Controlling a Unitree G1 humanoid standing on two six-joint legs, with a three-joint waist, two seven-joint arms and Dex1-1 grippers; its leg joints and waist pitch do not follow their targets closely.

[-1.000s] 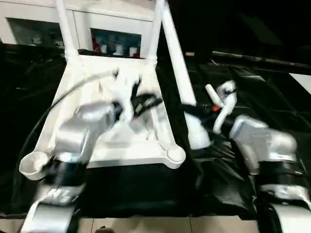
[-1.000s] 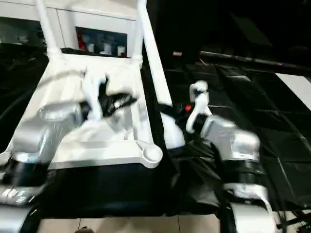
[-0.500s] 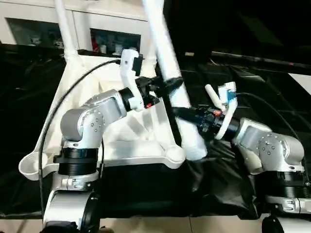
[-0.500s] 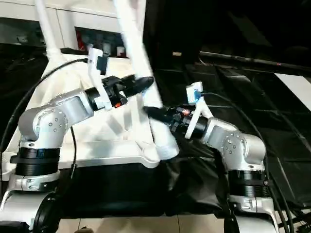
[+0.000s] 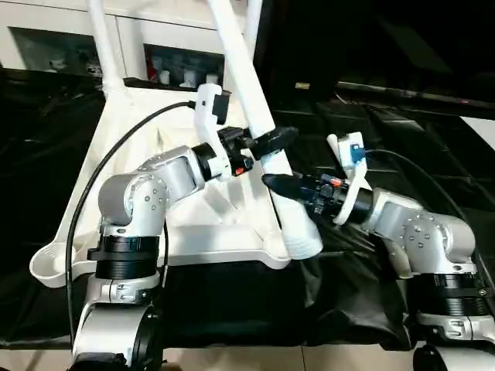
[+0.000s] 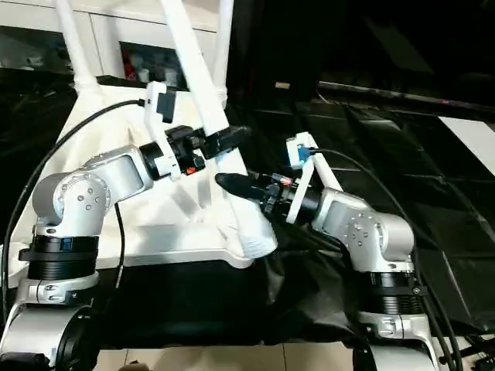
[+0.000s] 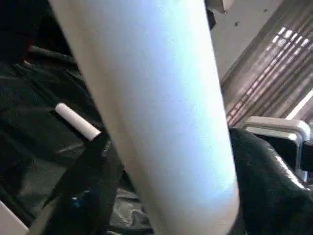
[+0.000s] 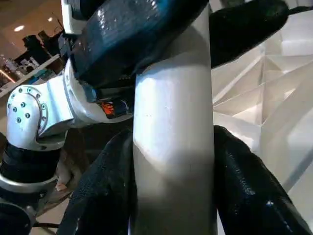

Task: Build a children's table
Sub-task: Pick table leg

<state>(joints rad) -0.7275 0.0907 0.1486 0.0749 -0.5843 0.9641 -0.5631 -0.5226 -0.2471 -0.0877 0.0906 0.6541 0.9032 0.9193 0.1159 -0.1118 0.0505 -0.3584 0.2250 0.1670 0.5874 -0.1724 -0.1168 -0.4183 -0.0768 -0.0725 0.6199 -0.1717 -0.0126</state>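
Tabletop: we see it upside down at work table's near edge; open black cover to its right.
Left gripper: jaws wide, straddling loose leg.
Right gripper: clamped round that leg.

Lighting: overhead indoor light; head views evenly lit and sharp. White tabletop and raised leg near overexposed, ribs faint. Black table cover reads very dark, with small specular glints on its wrinkles. Silver forearms carry soft highlights. Glass-door cabinet bright behind. Left wrist view: leg close, out of focus, bluish-white glare. Right wrist view: leg half shadowed; ceiling lamp spots, soft background.
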